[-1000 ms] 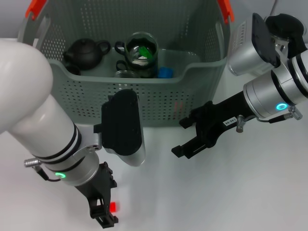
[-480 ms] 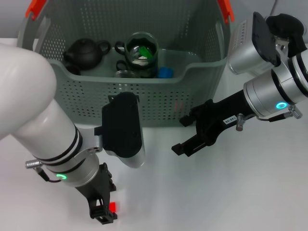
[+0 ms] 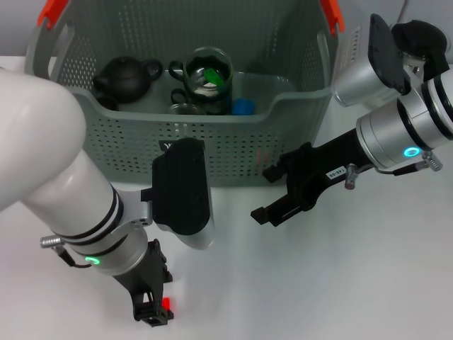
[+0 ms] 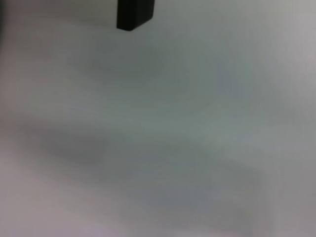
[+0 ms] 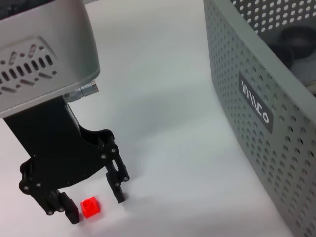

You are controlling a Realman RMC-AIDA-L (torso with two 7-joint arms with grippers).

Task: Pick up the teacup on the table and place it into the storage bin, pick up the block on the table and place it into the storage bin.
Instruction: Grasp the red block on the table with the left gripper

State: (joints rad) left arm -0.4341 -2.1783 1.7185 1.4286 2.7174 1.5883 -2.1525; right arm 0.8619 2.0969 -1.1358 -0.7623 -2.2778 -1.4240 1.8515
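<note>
My left gripper (image 5: pixel 95 206) was down at the table (image 3: pixel 340 283), its fingers spread to either side of the small red block (image 5: pixel 91 207), which sat on the surface between the fingertips, not yet pinched. My right gripper (image 3: pixel 272 195) hung spread and empty just in front of the storage bin (image 3: pixel 233 142). Inside that bin, beyond my fingers, lay a glass teacup (image 3: pixel 207 76), a dark teapot (image 3: pixel 127 76) and a blue piece (image 3: pixel 243 107).
</note>
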